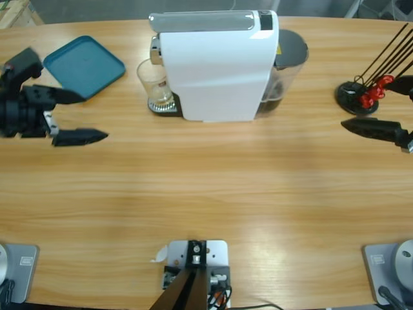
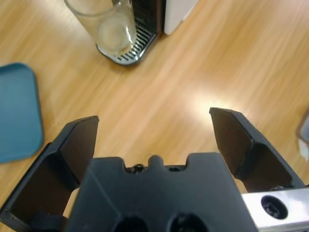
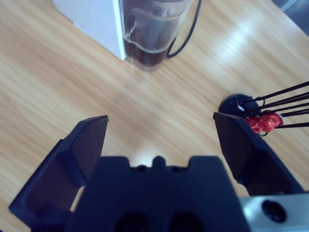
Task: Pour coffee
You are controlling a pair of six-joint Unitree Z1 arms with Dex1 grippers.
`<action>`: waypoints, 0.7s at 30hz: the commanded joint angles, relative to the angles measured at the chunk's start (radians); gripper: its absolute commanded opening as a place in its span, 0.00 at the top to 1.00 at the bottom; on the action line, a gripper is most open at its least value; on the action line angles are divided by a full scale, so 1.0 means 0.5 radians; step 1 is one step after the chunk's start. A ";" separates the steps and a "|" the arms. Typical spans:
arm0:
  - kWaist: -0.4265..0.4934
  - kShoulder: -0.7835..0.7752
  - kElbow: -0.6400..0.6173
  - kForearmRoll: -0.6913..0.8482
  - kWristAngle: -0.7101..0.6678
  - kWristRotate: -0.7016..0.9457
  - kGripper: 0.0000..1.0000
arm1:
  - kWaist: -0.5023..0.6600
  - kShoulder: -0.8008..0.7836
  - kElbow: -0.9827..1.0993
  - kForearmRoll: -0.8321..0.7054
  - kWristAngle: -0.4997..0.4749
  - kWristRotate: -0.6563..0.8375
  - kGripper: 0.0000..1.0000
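**Coffee not seen yet, both grippers empty and moving**

Coffee: none visible; glass tumbler [image 1: 155,82] on the drip tray [image 1: 162,106] under the spout of the white coffee machine [image 1: 216,64] looks empty.

High view: left gripper [image 1: 77,116] spread wide with nothing in it, near teal tray [image 1: 84,66]. Right gripper [image 1: 377,129] at the far edge, beside the black capsule rack [image 1: 358,97].

Left wrist view: jaws apart over bare table [image 2: 193,63], tumbler [image 2: 108,24] ahead, well apart.

Right wrist view: jaws apart, empty; water tank [image 3: 152,34] and cable [image 3: 186,34] ahead, red capsule [image 3: 263,121] close.

Risk: a fast approach could knock the tumbler off the tray; right arm could snag the rack.
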 commanded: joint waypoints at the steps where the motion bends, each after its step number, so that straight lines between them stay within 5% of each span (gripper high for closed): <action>1: 0.215 -0.167 0.076 -0.145 -0.082 -0.047 0.00 | -0.050 0.153 -0.158 -0.203 -0.112 0.017 0.09; 5: 0.215 -0.167 0.077 -0.139 -0.129 -0.041 0.00 | -0.255 0.323 -0.385 -0.222 -0.081 0.134 0.13; 7: 0.215 -0.175 0.082 -0.135 -0.149 -0.035 0.00 | -0.300 0.395 -0.625 -0.113 0.038 0.125 0.26; 10: 0.213 -0.154 0.087 -0.139 -0.177 -0.018 0.00 | -0.368 0.638 -1.213 0.505 0.240 0.135 0.62; 13: 0.212 -0.120 0.121 -0.145 -0.181 -0.023 0.00 | -0.379 0.794 -1.378 0.581 0.313 0.134 0.99; 21: 0.212 -0.030 0.039 -0.145 -0.169 -0.007 0.00 | -0.404 1.191 -1.823 0.716 0.304 0.153 1.00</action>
